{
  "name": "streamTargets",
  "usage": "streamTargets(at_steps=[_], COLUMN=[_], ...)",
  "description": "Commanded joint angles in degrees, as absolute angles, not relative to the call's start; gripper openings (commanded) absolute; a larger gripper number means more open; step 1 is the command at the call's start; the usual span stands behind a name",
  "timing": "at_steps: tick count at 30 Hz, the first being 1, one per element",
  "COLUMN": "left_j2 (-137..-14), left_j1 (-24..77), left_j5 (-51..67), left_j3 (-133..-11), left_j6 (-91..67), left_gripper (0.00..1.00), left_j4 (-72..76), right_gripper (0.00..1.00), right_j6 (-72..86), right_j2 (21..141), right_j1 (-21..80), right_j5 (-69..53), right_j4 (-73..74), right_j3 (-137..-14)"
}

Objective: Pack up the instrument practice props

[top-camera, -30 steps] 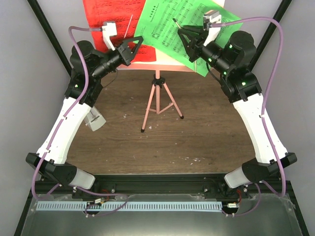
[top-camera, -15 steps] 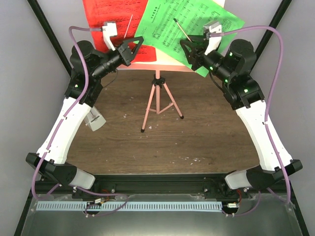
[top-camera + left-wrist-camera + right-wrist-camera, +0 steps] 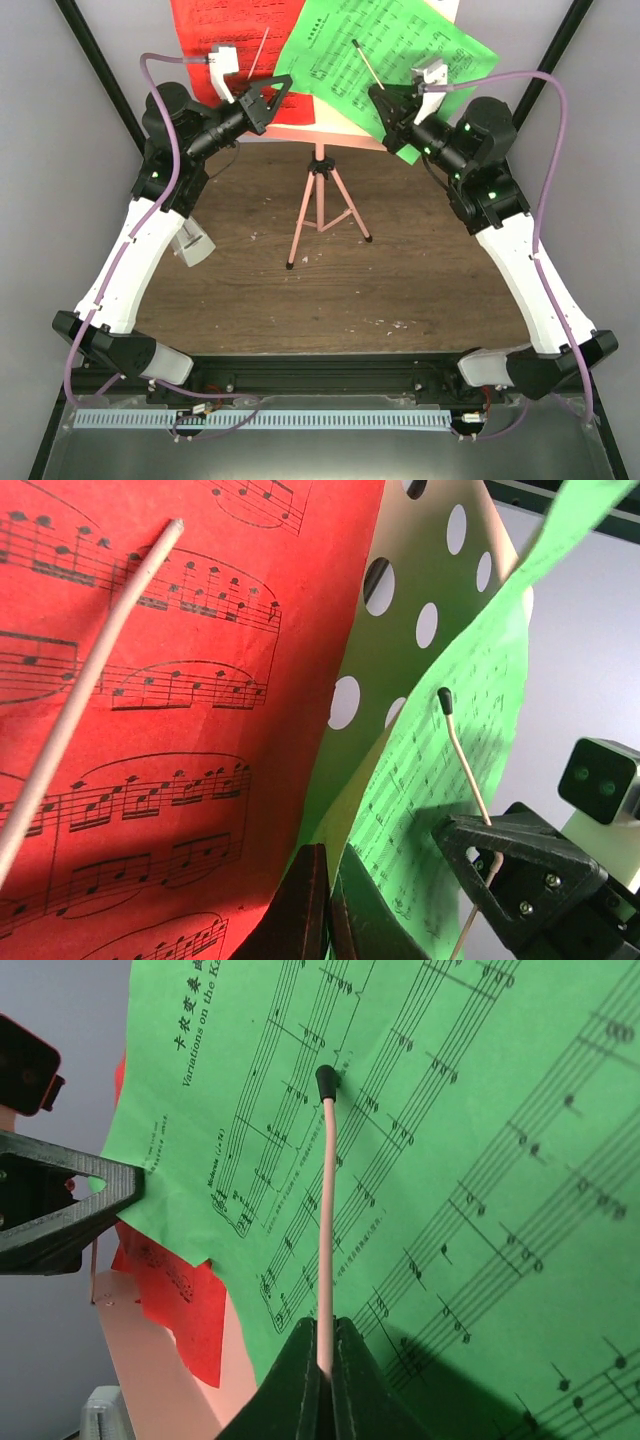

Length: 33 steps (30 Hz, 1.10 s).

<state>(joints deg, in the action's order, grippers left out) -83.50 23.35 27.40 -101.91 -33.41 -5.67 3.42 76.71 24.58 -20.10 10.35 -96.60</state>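
The pink tripod stand is upright mid-worktop. On its desk (dotted with holes) lean a red page and a tilted green page, overlapping. The small metronome sits left of it.

Top view looks down; close wrist views share green page.

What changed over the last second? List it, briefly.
The right gripper, open a second ago, closed on the baton lying against the green page, and its arm drew back slightly. The left gripper, red page and pink stand stayed put.
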Motion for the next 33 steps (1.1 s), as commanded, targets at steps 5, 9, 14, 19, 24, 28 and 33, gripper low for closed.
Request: streamTargets(at_steps=[5,9,14,19,24,28,33], left_j2=[-83.76,-83.8,-82.77,-79.23,-72.87,-65.31,-54.54], left_j1=[23.4,23.38,23.13,21.99,17.96,15.04,12.56], left_j5=[29.07,29.59,30.08,32.32,39.06,43.91,47.48], left_j3=[-104.19,-104.12,-103.68,-100.9,-96.43,-89.06,-79.42], left_j6=[-33.43,-33.95,-33.98,-34.85,-38.31,-39.31,-36.44], left_gripper=[0.0,0.0,0.0,0.0,0.0,0.0,0.0], left_j4=[-6.44,-6.42,-6.42,-3.8,-1.25,-1.45,-9.39], right_gripper=[0.01,0.01,0.01,0.01,0.01,0.01,0.01], right_j6=[1.14,1.27,1.55,2.0,2.57,3.02,3.12], right_j2=[72.2,72.42,72.68,72.98,73.33,73.7,73.82], right_j1=[25.14,25.14,25.14,25.14,25.11,25.11,25.18], right_j5=[-23.33,-23.07,-21.88,-20.2,-19.02,-18.38,-17.71], right_j4=[-1.83,-3.26,-3.62,-3.29,-3.23,-2.97,-2.9], right_j3=[-87.6,-86.3,-85.78,-85.86,-85.86,-86.08,-85.8])
